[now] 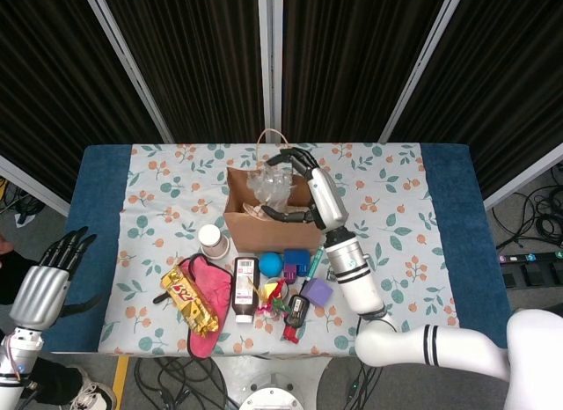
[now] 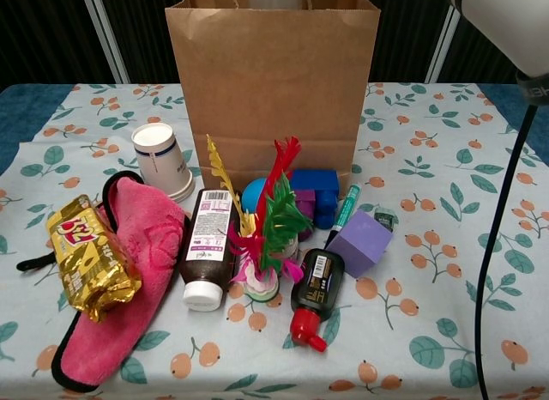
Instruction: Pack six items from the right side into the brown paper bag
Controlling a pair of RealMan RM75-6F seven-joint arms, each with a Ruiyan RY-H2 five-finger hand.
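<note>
The brown paper bag (image 1: 264,223) (image 2: 273,82) stands upright mid-table with its mouth open. My right hand (image 1: 288,161) hangs over that mouth and holds a crinkled clear plastic packet (image 1: 267,186), which is partly inside the bag. In the chest view only the right forearm (image 2: 506,22) shows, at the top right. My left hand (image 1: 60,259) hovers off the table's left edge, fingers stretched apart and holding nothing. In front of the bag lie a blue ball (image 2: 253,194), a blue block (image 2: 316,194), a purple block (image 2: 358,242) and a green pen (image 2: 345,208).
Also in front of the bag: a paper cup (image 2: 163,160), a gold snack pack (image 2: 90,254) on a pink cloth (image 2: 129,288), a brown bottle (image 2: 208,245), a feathered shuttlecock (image 2: 266,233) and a small black bottle with a red cap (image 2: 314,295). A black cable (image 2: 497,237) hangs at right.
</note>
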